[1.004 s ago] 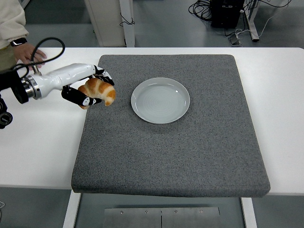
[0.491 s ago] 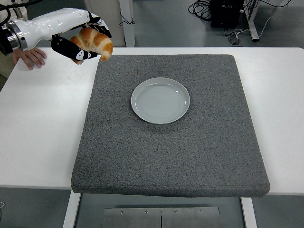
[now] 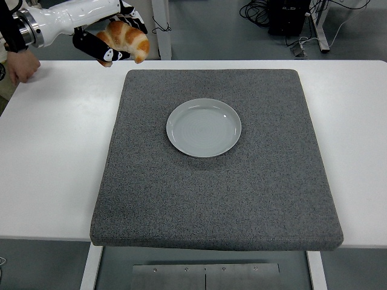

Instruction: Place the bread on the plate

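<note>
White surface (image 3: 54, 151) is carrying a coarse grey foam mat (image 3: 217, 181) with a round, glossy, pale plate (image 3: 204, 127) sitting at its centre. Left arm is partly cut off at the top-left edge. Left hand (image 3: 107, 37) is gripping a golden croissant (image 3: 129, 38), fingers curled around it, high beyond the mat's far-left corner. A person's hand (image 3: 23, 63) is resting on the surface's far-left edge.

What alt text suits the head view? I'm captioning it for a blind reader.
The robot's left hand holds a croissant high at the far left, away from the empty white plate on a grey mat. A person's hand rests on the table's far left edge.
</note>
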`<state>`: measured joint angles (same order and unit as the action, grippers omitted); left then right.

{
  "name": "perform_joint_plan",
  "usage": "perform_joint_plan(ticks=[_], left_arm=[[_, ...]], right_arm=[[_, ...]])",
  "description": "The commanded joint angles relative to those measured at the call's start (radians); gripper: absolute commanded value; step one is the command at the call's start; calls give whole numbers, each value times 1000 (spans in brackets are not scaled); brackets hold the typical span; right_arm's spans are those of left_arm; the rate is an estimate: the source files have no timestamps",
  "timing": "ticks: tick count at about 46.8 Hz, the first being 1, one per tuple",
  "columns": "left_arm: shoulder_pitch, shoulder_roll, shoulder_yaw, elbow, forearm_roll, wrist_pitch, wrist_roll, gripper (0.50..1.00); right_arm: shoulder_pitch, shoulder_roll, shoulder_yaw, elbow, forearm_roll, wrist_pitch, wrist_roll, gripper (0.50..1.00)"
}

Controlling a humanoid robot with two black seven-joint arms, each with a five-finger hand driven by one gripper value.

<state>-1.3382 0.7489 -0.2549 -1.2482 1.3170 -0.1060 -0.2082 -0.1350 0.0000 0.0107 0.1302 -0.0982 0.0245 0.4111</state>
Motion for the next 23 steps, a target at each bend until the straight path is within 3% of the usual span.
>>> perform_joint_plan(ticks=[1,23], left_arm=[[-4,-46,0,33,1,0,-8,500],[-6,-264,19,142,19,3,-13,500]], right_arm=[[0,0,0,0,0,0,0,1000],[0,0,0,0,0,0,0,1000]])
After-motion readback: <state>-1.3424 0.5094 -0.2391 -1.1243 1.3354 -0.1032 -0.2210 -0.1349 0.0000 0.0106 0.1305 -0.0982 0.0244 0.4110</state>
